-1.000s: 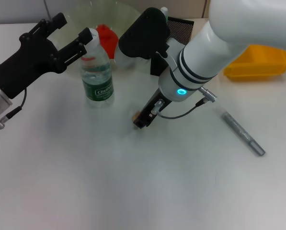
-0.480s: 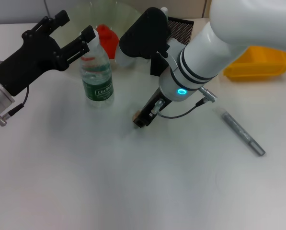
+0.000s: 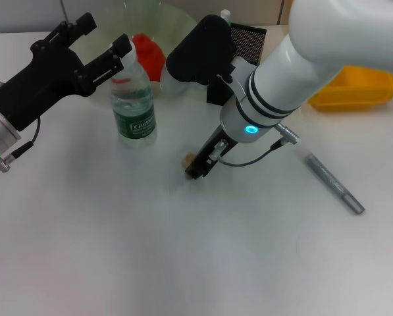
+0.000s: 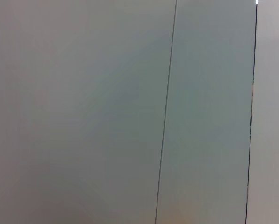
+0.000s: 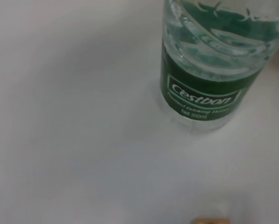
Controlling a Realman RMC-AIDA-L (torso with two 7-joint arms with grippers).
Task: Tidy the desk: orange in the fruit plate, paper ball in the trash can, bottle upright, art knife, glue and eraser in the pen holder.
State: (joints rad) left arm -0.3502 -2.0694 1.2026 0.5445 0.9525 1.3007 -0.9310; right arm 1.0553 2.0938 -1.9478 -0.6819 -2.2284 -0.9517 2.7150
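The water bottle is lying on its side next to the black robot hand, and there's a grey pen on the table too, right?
Not quite. The water bottle stands upright, cap on top, beside the left end effector, as the head view shows. The grey pen does lie on the table.

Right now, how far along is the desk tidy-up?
Done: the water bottle stands upright, with the open left gripper by its cap. In hand: the right gripper is down at a small tan object, likely the eraser. Left: the grey art knife lies on the desk. Orange, paper ball and glue are unconfirmed.
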